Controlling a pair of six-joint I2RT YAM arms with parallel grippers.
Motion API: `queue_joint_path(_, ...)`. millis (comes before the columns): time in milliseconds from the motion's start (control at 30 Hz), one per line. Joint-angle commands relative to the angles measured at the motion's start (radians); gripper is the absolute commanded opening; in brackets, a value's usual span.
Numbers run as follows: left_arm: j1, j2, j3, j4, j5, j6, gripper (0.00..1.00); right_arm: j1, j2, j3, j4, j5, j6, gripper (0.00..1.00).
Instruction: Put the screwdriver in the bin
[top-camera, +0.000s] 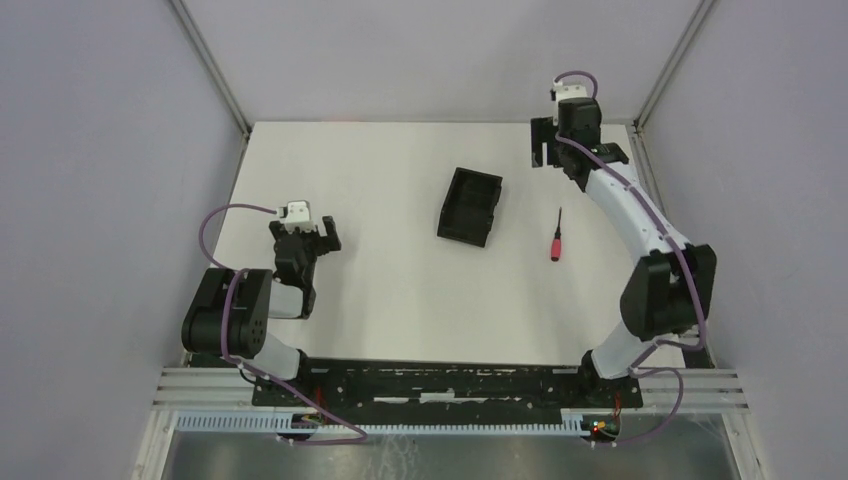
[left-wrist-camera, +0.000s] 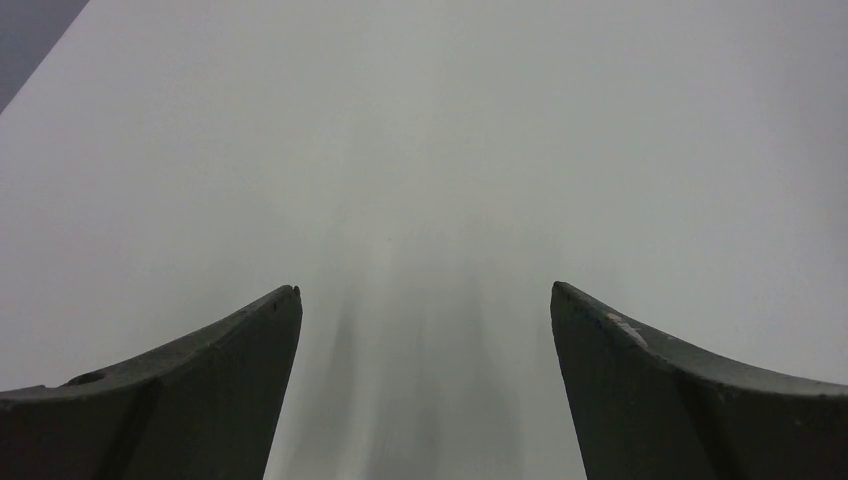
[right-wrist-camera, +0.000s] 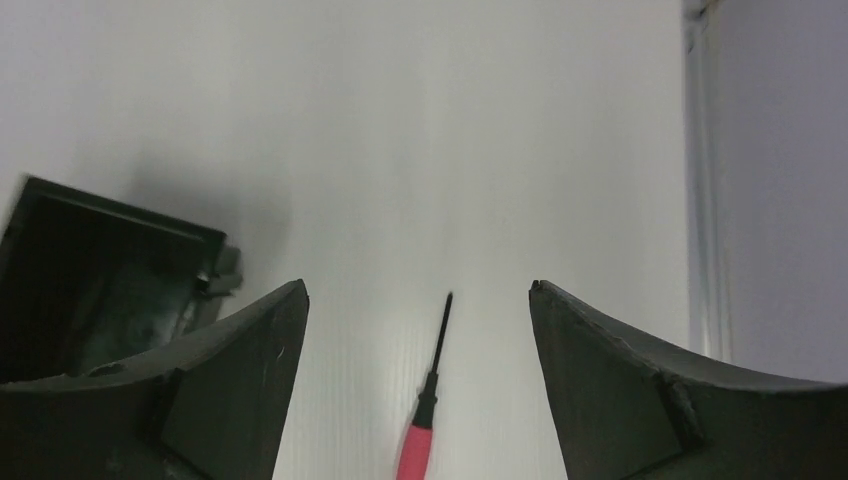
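Observation:
The screwdriver (top-camera: 556, 238), with a red handle and a thin dark shaft, lies on the white table right of the bin (top-camera: 470, 206), a small black open tray. My right gripper (top-camera: 575, 152) is open and empty, held high at the right rear. In the right wrist view the screwdriver (right-wrist-camera: 428, 392) lies on the table between the spread fingers of my right gripper (right-wrist-camera: 418, 290), tip pointing away, and the bin (right-wrist-camera: 90, 290) shows at the left. My left gripper (top-camera: 305, 240) is open and empty at the left; its wrist view (left-wrist-camera: 425, 290) shows only bare table.
The white table (top-camera: 380, 290) is enclosed by grey walls with metal corner posts; one post (right-wrist-camera: 700, 200) runs along the right edge near the screwdriver. A metal rail (top-camera: 450, 385) carries both arm bases at the near edge.

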Motion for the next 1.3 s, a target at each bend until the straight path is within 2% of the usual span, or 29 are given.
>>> queue_joint_path(0,-0.004,0.006,0.001,0.054,-0.003,0.017,1.0,-0.038,0.155,-0.028,-0.202,-0.127,0.05,0.87)
queue_joint_path(267,-0.004,0.006,0.001,0.054,-0.002,0.017,1.0,-0.1,0.18,-0.336,-0.044,-0.115,0.081,0.85)
queue_joint_path(367,-0.003,0.007,0.001,0.054,-0.002,0.017,1.0,-0.116,0.189,-0.423,0.007,-0.162,0.081,0.8)
queue_joint_path(433,-0.004,0.006,0.001,0.054,-0.002,0.017,1.0,-0.123,0.203,-0.463,0.046,-0.192,0.083,0.73)
queue_joint_path(500,-0.003,0.005,0.001,0.054,-0.002,0.017,1.0,-0.135,0.22,-0.477,0.067,-0.202,0.081,0.61)
queue_joint_path(633,-0.003,0.006,0.001,0.054,-0.002,0.017,1.0,-0.143,0.239,-0.426,0.022,-0.218,0.066,0.18)
queue_joint_path(700,-0.003,0.006,0.001,0.054,-0.002,0.017,1.0,-0.143,0.214,-0.38,-0.021,-0.225,0.055,0.0)
queue_joint_path(933,-0.003,0.006,0.001,0.054,-0.002,0.017,1.0,-0.144,0.125,-0.045,-0.348,-0.284,0.001,0.0)
queue_joint_path(1033,-0.004,0.006,0.001,0.054,-0.002,0.017,1.0,-0.143,0.089,0.06,-0.43,-0.284,0.005,0.0)
queue_joint_path(1133,-0.004,0.006,0.001,0.054,-0.002,0.017,1.0,-0.143,0.052,0.094,-0.425,-0.297,0.045,0.0)
queue_joint_path(1267,-0.003,0.006,0.001,0.054,-0.003,0.017,1.0,-0.135,0.013,0.045,-0.295,-0.439,0.153,0.0)
